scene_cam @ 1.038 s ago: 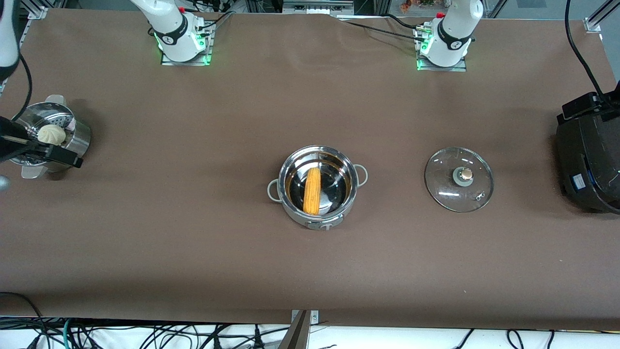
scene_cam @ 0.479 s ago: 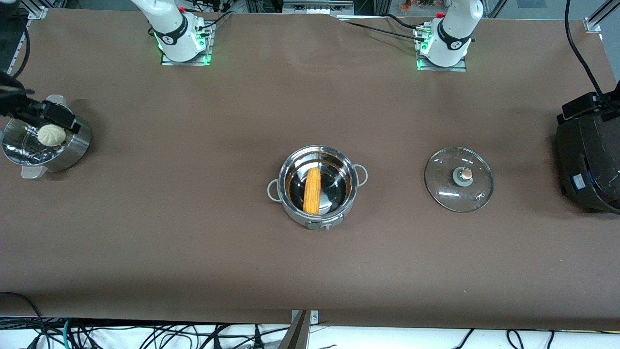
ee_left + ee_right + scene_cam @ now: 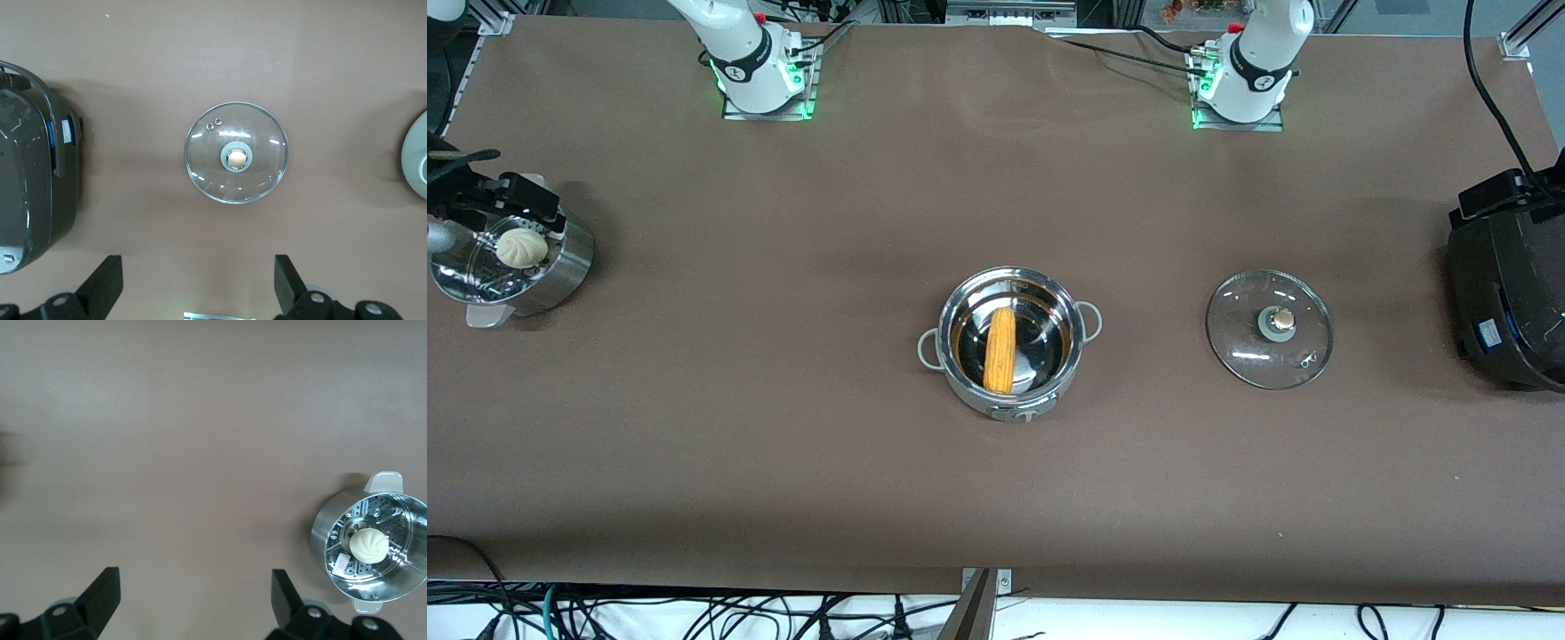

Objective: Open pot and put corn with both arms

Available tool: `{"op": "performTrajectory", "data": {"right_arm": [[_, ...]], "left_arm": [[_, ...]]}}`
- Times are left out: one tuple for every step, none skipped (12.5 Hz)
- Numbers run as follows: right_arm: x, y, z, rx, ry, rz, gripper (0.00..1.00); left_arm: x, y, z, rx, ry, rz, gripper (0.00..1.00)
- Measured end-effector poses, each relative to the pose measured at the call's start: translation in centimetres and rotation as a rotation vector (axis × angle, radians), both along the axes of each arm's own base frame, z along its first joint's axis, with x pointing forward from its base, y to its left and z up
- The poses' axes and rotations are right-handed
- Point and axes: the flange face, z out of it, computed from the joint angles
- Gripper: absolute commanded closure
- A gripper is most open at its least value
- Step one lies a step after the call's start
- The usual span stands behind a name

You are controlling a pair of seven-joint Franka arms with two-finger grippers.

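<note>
left hand (image 3: 193, 293) spread above lid (image 3: 236, 152) | right hand (image 3: 193, 607) spread, raised

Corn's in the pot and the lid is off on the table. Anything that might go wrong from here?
1. The right gripper, jaws open, hangs high, well clear of the steamer pot holding the bun; a careless move down might knock it.
2. The glass lid lies by itself between the pot and the rice cooker; a low sweep by the left gripper might hit it.
</note>
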Motion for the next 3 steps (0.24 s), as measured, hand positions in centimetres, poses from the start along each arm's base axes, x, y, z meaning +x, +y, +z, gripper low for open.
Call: {"op": "performTrajectory", "data": {"right_arm": [[0.16, -0.01, -0.29, 0.001, 0.004, 0.000, 0.00], [0.21, -0.02, -0.41, 0.001, 0.006, 0.000, 0.00], [0.22, -0.02, -0.40, 0.001, 0.006, 0.000, 0.00]], "left_arm": [[0.00, 0.00, 0.00, 0.000, 0.000, 0.000, 0.00], [0.00, 0.00, 0.00, 0.000, 0.000, 0.000, 0.00], [0.00, 0.00, 0.00, 0.000, 0.000, 0.000, 0.00]]}}
